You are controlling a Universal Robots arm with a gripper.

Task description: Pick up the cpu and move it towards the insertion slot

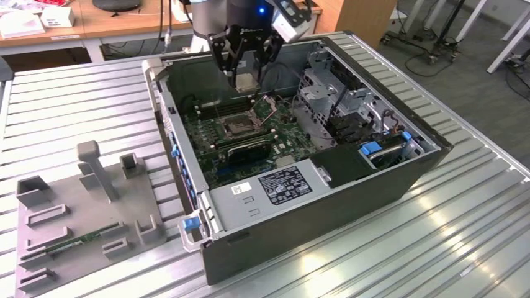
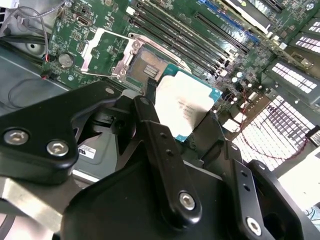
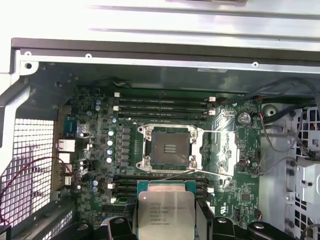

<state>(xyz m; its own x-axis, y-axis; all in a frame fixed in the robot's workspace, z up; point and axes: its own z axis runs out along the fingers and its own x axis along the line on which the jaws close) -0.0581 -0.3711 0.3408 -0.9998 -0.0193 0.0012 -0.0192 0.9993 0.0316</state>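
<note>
The gripper (image 1: 246, 79) hangs near the top middle of the exterior view, over the open computer case (image 1: 331, 205); its black fingers (image 2: 155, 130) pinch the cpu (image 1: 246, 82) from two sides, so the chip is up in the air and not lying on anything. In the exterior view the cpu looks like a small pale square between the fingers; in the second wrist view the cpu (image 2: 185, 102) sits in the middle of the frame, with its silvery face showing and a green edge around it; in the first wrist view the cpu (image 3: 166, 212) is at the bottom middle of the frame, with a black finger on each side.

The insertion slot (image 1: 235, 126) lies on the green board (image 1: 282, 133) inside the case, below the gripper in the exterior view; it is a dark square with a shiny metal frame. In the first wrist view the insertion slot (image 3: 169, 147) is in the middle of the frame, just above the cpu, and its metal cover (image 3: 218, 150) is flipped open to one side. In the second wrist view the insertion slot (image 2: 145, 65) is in the upper middle, partly behind the chip.

The case sits on a ribbed metal surface (image 1: 74, 105); a grey tray (image 1: 74, 230) with pockets lies in the lower left of the exterior view, and a thin green stick (image 1: 83, 239) rests on it.
</note>
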